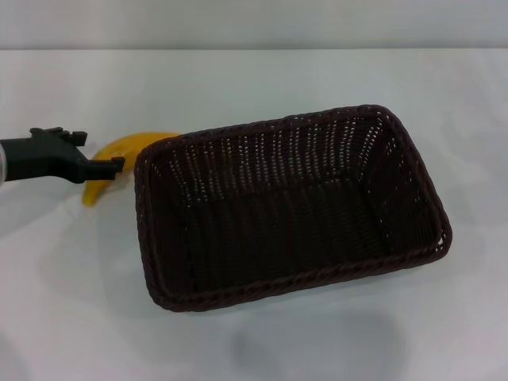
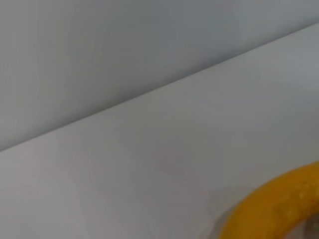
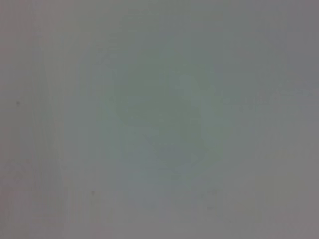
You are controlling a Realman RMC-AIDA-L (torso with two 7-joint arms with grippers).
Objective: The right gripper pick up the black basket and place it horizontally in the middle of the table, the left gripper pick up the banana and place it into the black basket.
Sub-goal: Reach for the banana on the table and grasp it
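Note:
The black basket (image 1: 262, 287) lies lengthwise across the middle of the table (image 1: 254, 87), open side up and empty. The yellow banana (image 1: 131, 145) lies on the table just off the basket's left end, its far tip close to the rim. My left gripper (image 1: 115, 165) reaches in from the left, and its black tip lies across the banana's middle. The banana also shows in the left wrist view (image 2: 279, 209), close to the camera. My right gripper is out of view; the right wrist view shows only a plain grey surface.
A pale wall runs behind the table's far edge (image 1: 254, 49). Bare tabletop lies in front of the basket (image 1: 262, 349) and to its right (image 1: 476, 159).

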